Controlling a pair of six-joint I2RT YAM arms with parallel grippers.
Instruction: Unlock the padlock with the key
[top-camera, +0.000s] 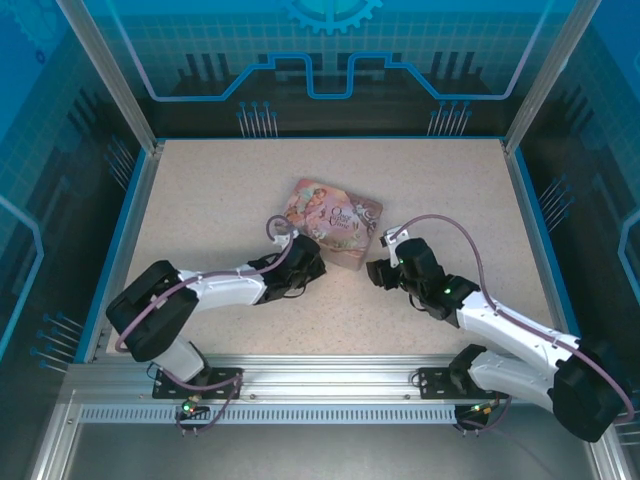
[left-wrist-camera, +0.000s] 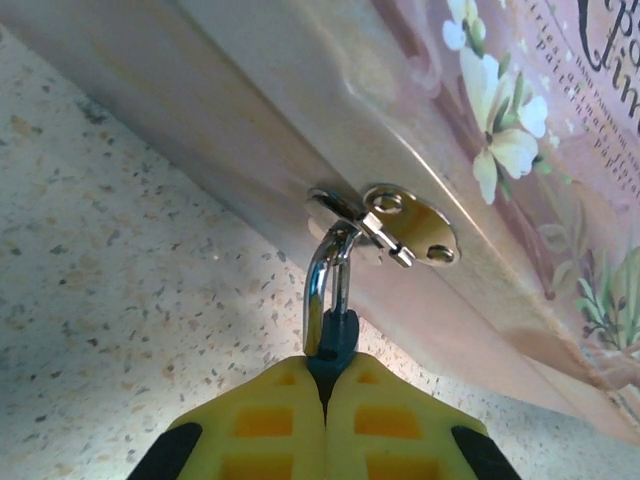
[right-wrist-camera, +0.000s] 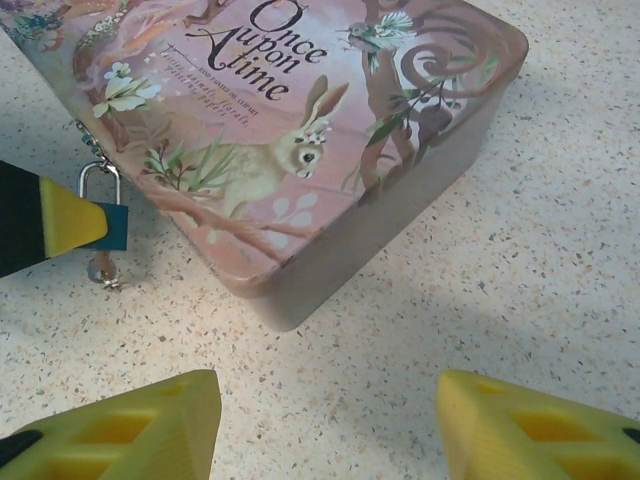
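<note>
Yellow left fingers (left-wrist-camera: 262, 425) clamped on padlock (left-wrist-camera: 336, 338) | right fingers (right-wrist-camera: 135, 430) apart, near tin (right-wrist-camera: 330, 130)

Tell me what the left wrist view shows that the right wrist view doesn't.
Left wrist view's own: a silvery hasp on the side wall of the tin, with the shackle of the padlock hooked through it.

Right wrist view's own: the rabbit on the tin's lid and the whole "Once Upon a Time" lettering, the right gripper open over the table, and a small metal piece under the padlock, too small to identify.

Shared: the padlock, the pink tin, the speckled table, and the left gripper shut on the padlock's blue body.
</note>
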